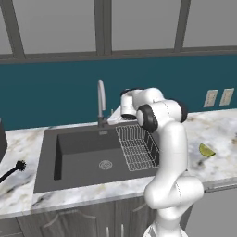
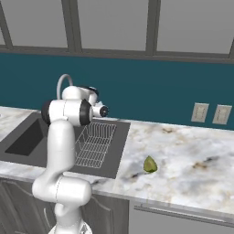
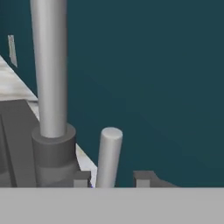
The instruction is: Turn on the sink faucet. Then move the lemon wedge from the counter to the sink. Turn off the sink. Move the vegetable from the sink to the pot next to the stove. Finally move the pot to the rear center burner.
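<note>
The end effector (image 3: 112, 180) sits low behind the sink at the back edge of the worktop, its two small dark fingertips (image 3: 82, 178) standing one on each side of the small grey cylindrical lever handle (image 3: 108, 156) of the faucet; the left tip lies against the lever's foot while a narrow gap shows before the right tip, so whether the lever is truly pinched cannot be told. Just beside the lever, to its left in the hand view, rises the tall slim grey metal gooseneck faucet (image 1: 100, 102) from a darker round collar at the sink's rear rim, with the flat teal back wall (image 1: 51, 95) close behind it and little room between wall and spout. In front lies the large dark grey rectangular sink (image 1: 78, 159), its round metal drain (image 1: 105, 164) bare, and a wire rack (image 1: 135, 147) fills its right side. The white-grey marble worktop (image 2: 192, 160) with brownish veins runs wide and open to the right of the sink, and there the tiny yellow-green lemon wedge (image 2: 149, 165) rests well apart from the basin, nearer the front edge. At the worktop's left end a black dish brush (image 1: 14, 170) lies beside the sink's left rim.
</note>
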